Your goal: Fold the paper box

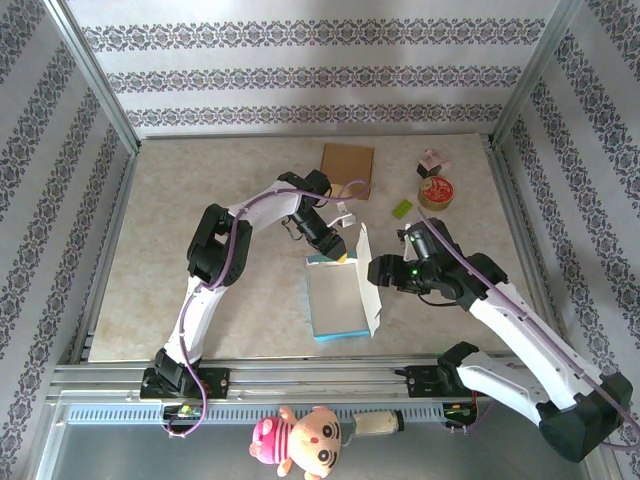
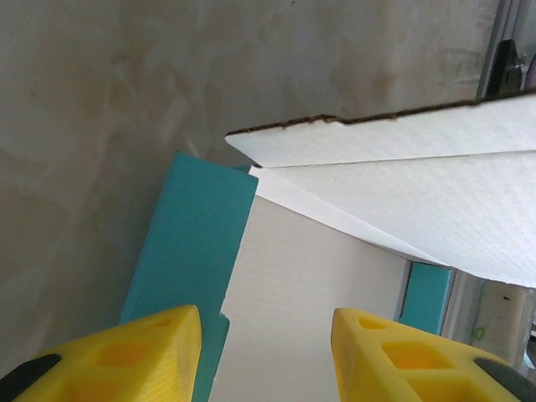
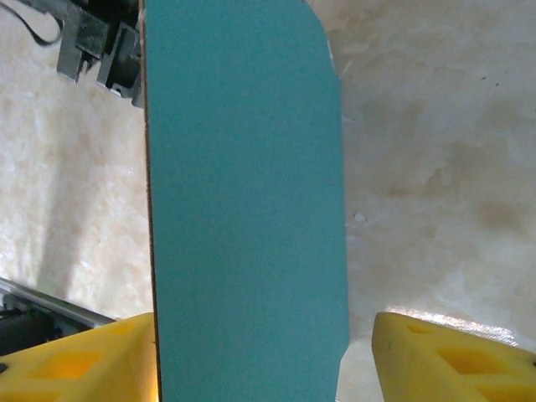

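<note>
The paper box (image 1: 335, 300) lies unfolded in the middle of the table, white inside with teal edges. Its right side flap (image 1: 365, 268) stands raised. My left gripper (image 1: 337, 250) hovers at the box's far end, open; its yellow fingertips (image 2: 159, 352) straddle the white panel (image 2: 310, 301), with a teal flap (image 2: 193, 243) on the left and the raised white flap (image 2: 435, 167) above. My right gripper (image 1: 380, 272) is at the raised flap, open. The flap's teal outer face (image 3: 243, 209) stands between the jaws, against the left finger (image 3: 92, 360) and clear of the right one.
A brown cardboard sheet (image 1: 347, 158) lies at the back. A round red tin (image 1: 436, 191), a small pink box (image 1: 432, 162) and a green tag (image 1: 402, 208) sit at the back right. A plush doll (image 1: 300, 440) lies in front of the rail. Patterned walls enclose the table.
</note>
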